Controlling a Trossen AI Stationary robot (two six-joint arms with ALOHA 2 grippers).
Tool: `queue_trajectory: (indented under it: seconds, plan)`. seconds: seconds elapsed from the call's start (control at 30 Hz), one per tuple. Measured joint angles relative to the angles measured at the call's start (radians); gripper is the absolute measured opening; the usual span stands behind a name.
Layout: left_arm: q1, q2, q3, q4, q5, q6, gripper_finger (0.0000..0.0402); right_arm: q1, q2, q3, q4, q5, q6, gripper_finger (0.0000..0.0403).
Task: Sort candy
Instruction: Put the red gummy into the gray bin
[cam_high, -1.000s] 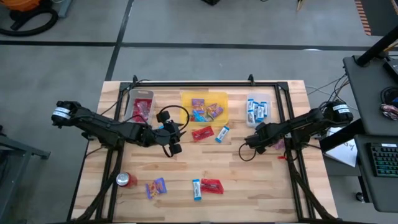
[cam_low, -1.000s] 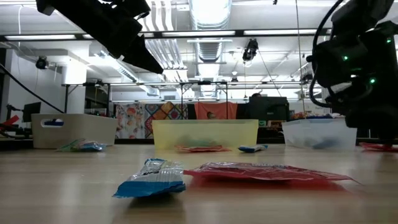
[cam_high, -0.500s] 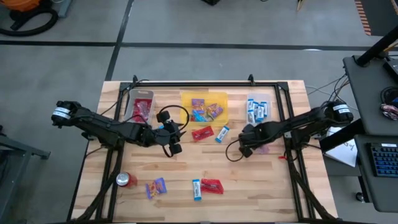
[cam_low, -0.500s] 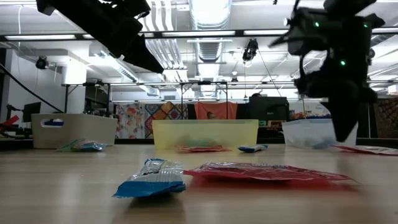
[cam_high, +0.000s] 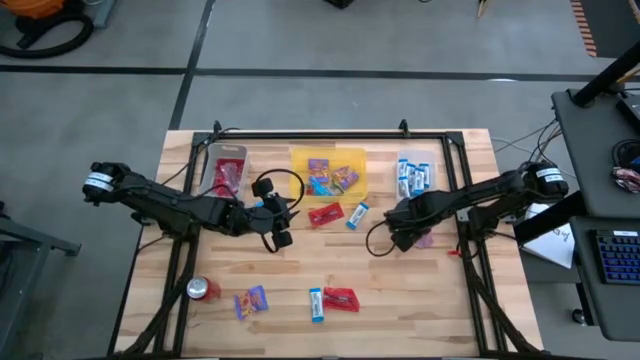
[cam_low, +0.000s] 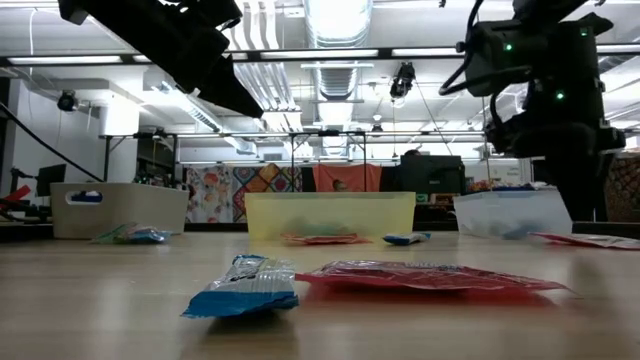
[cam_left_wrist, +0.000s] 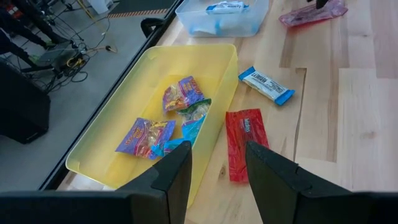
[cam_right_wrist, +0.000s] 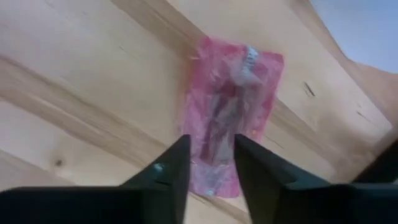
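– Red and shiny: the flat red crinkled packet lies loose on the pale wooden table. Your right gripper was pinched shut a second ago; now its fingers have parted and nothing sits between them.

– So you've let go?

– Looks that way. Your right arm swung in toward the middle, then eased back a little, and the packet rests flat just beside the gripper, on the near side of the clear plastic bin of blue-and-white bars. It's in no bin yet.

– And your left?

– Your left gripper hasn't budged: fingers spread, empty, hovering over the red foil packet beside the yellow plastic tray that holds the purple multicolour packets.

– What does that mean for the sort?

– My read: you're re-gripping, not dropping off. The grey bin holding red packets is at the far left, well apart. Other loose sweets wait near the front edge.
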Motion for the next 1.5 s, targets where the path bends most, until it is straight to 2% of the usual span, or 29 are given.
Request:
queue_trajectory:
  seconds: [0.27,0.37,0.47,0.6,0.73,1.07,1.17,1.27,1.5]
  plan:
    - [0.0,0.0,0.0,0.001,0.0,0.0,0.0134,0.0,0.001,-0.053,0.012,0.004,0.002,0.0238]
    - [0.0,0.0,0.0,0.001,0.0,0.0,0.0134,-0.001,0.001,-0.095,0.051,0.004,0.002,0.0257]
    - [0.0,0.0,0.0,0.002,0.0,0.0,0.0134,-0.001,-0.001,-0.132,0.111,-0.001,-0.002,0.0257]
    - [0.0,0.0,0.0,0.007,0.0,-0.001,0.0134,0.0,-0.002,-0.156,0.175,-0.008,-0.016,0.0243]
    - [0.0,0.0,0.0,0.011,0.001,-0.001,0.0134,0.0,-0.002,-0.16,0.2,-0.007,-0.018,0.0211]
    - [0.0,0.0,0.0,0.028,0.001,-0.001,0.0134,0.0,-0.003,-0.16,0.219,0.01,-0.012,0.0076]
    - [0.0,0.0,0.0,0.045,0.007,-0.001,0.0134,0.0,-0.007,-0.15,0.219,0.011,-0.018,0.0047]
    - [0.0,0.0,0.0,0.063,0.038,0.0,0.0134,0.0,-0.019,-0.143,0.221,0.01,-0.026,0.0035]
    - [0.0,0.0,0.0,0.097,0.09,0.018,0.0134,0.0,-0.096,-0.124,0.24,0.008,-0.051,0.0036]
